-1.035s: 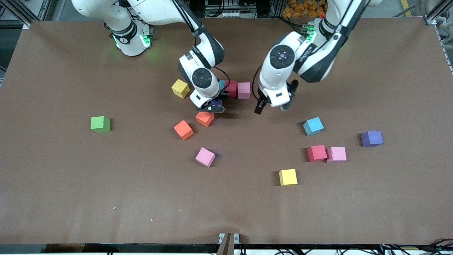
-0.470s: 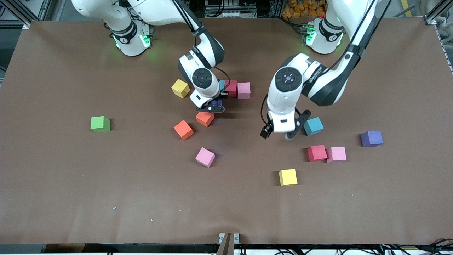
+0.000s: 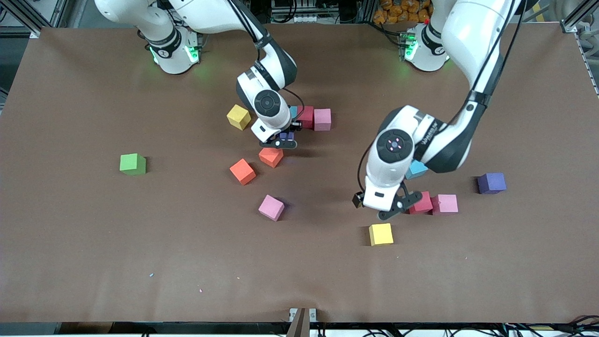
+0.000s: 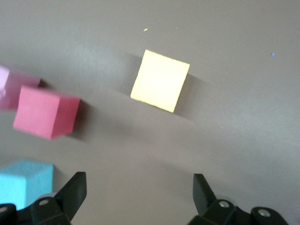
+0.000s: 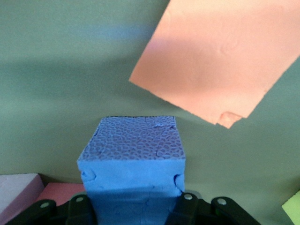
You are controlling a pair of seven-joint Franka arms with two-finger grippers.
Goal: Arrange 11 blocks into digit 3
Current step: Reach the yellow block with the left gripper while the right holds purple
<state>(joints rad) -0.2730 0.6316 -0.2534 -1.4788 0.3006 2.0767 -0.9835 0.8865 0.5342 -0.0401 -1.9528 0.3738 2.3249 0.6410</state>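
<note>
no readable text, labels or numbers

Robotics laboratory: brown-covered desk (image 3: 93,243) framed by aluminium rails (image 3: 28,14), cable bundles (image 3: 421,331) along its edge.

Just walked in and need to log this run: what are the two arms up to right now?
They are building a figure from foam cubes. The right gripper is shut on a purple cube, low beside the started row of a light blue, red and pink cube. The left gripper hangs open over the table above a loose yellow cube. Other cubes lie scattered.
</note>
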